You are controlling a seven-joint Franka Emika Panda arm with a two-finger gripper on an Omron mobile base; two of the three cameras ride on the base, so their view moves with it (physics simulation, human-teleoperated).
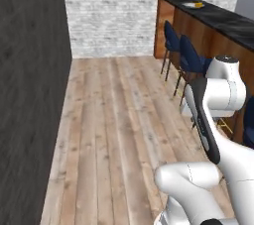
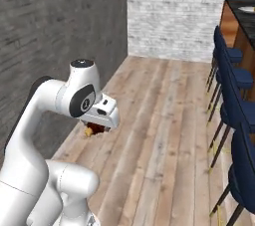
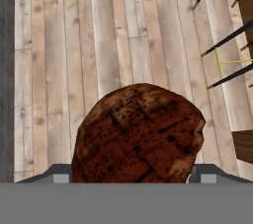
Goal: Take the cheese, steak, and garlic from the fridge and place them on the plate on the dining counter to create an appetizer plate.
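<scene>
One long dining counter (image 1: 218,18) runs down the right of the room with navy stools (image 2: 234,115) tucked along its wood front, and on its far end sits the white plate (image 1: 191,5) with what looks like the yellow cheese (image 1: 199,5) already on it. Over the plank floor (image 1: 119,120), well short of that plate, the gripper (image 2: 95,129) is clamped on the steak (image 3: 138,134). That browned lump looks dense, soft and a little greasy, so I judge a hold across its thick middle safest.
</scene>
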